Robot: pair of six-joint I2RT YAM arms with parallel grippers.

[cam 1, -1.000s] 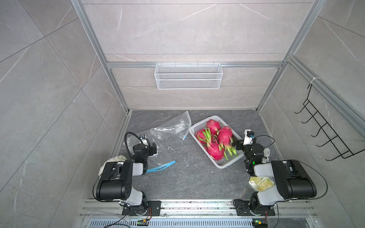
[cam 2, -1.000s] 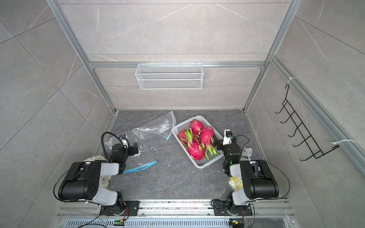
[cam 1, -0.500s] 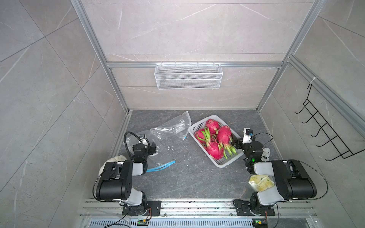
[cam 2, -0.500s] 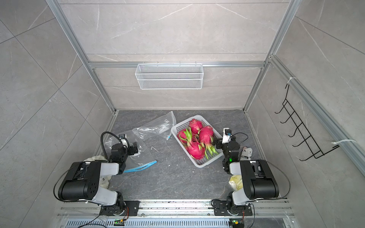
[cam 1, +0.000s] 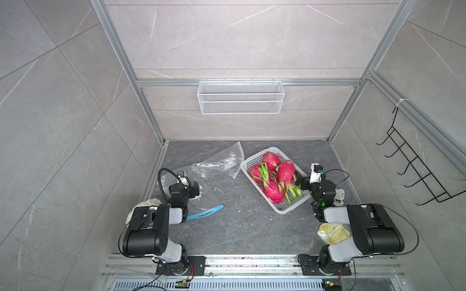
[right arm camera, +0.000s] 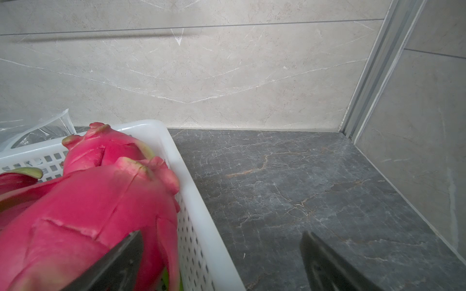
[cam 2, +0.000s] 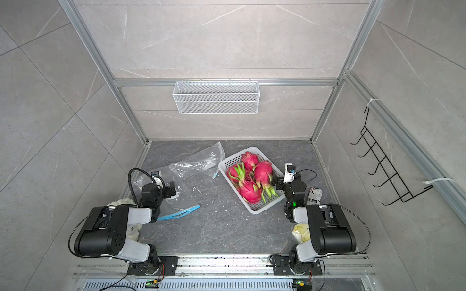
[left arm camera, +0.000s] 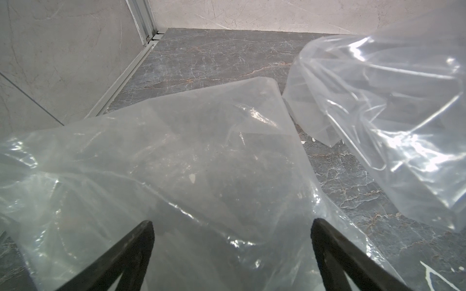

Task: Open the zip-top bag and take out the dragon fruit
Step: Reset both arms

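Dragon fruit [cam 1: 274,181]: four magenta fruits with green scale tips lay piled together in the basket, outside either bag.
Basket [cam 1: 286,207]: white, perforated, set askew on the counter [cam 1: 239,226], right of centre and nearer the back edge.
Flat bag [cam 1: 206,199]: clear, lay by the counter's left edge, its blue zip strip [cam 1: 205,214] turned toward the front edge.
Crumpled bag [cam 1: 219,163]: clear, lay toward the back edge, just beside the basket's left corner.
Left gripper [left arm camera: 232,221]: fingers spread wide above the flat bag, nothing between them; whether they touched the plastic could not be told.
Right gripper [right arm camera: 222,233]: fingers spread wide at the basket's right rim, one over a fruit inside, the other over bare counter outside, gripping nothing.
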